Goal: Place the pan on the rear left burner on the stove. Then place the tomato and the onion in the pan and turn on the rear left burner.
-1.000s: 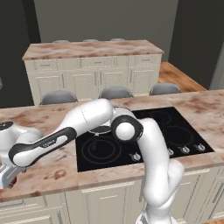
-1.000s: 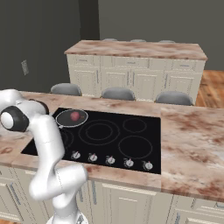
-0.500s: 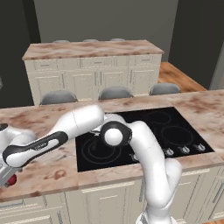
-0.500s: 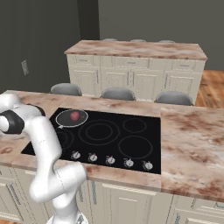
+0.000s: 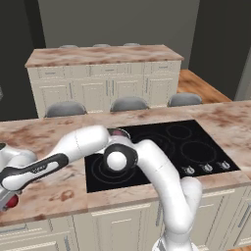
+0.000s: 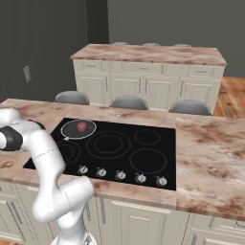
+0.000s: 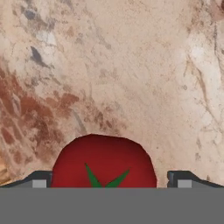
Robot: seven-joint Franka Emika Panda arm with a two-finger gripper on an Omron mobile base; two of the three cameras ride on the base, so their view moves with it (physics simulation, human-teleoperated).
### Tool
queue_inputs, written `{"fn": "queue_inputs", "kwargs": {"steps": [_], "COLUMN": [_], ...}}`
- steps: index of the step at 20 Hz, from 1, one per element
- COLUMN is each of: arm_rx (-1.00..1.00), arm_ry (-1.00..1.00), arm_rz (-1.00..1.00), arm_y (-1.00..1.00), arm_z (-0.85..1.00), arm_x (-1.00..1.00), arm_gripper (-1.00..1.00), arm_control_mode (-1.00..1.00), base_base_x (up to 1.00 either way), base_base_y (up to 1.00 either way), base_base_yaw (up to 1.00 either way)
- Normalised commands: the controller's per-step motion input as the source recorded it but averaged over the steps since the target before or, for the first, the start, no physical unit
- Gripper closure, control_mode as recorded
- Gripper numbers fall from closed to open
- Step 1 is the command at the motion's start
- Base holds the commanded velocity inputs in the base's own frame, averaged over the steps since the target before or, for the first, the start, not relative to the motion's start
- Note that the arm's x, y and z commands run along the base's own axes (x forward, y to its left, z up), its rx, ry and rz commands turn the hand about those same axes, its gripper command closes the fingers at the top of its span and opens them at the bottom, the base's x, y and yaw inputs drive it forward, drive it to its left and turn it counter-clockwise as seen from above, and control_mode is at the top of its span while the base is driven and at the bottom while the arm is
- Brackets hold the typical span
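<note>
In the last second I swung my arm further left and low over the worktop (image 7: 131, 65); my claw (image 7: 107, 183) stood wide astride the tomato (image 7: 104, 162); the onion (image 6: 82, 127) already lay in the pan (image 6: 78, 129); so the tomato's pickup looked imminent.

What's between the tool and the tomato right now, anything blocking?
Nothing visible. In the hand view the tomato sits on the marble counter, between the two fingertips of the open tool. No other object lies between them.
</note>
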Motion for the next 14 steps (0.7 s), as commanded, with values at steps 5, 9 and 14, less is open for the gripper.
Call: {"fn": "queue_inputs", "kwargs": {"steps": [5, 9, 14], "arm_rx": [0.0, 0.0, 0.0], "arm_ry": [0.02, 0.06, 0.01], "arm_rz": [0.0, -0.03, -0.1], "arm_y": [0.18, 0.01, -0.19], "arm_z": [-0.08, 0.0, 0.39], "arm_x": [0.04, -0.03, -0.26], "arm_gripper": [1.0, 1.0, 1.0], "arm_control_mode": [-1.0, -1.0, -1.0], "base_base_x": [0.0, 0.0, 0.0], "base_base_y": [0.0, 0.0, 0.0], "base_base_yaw": [0.0, 0.0, 0.0]}}
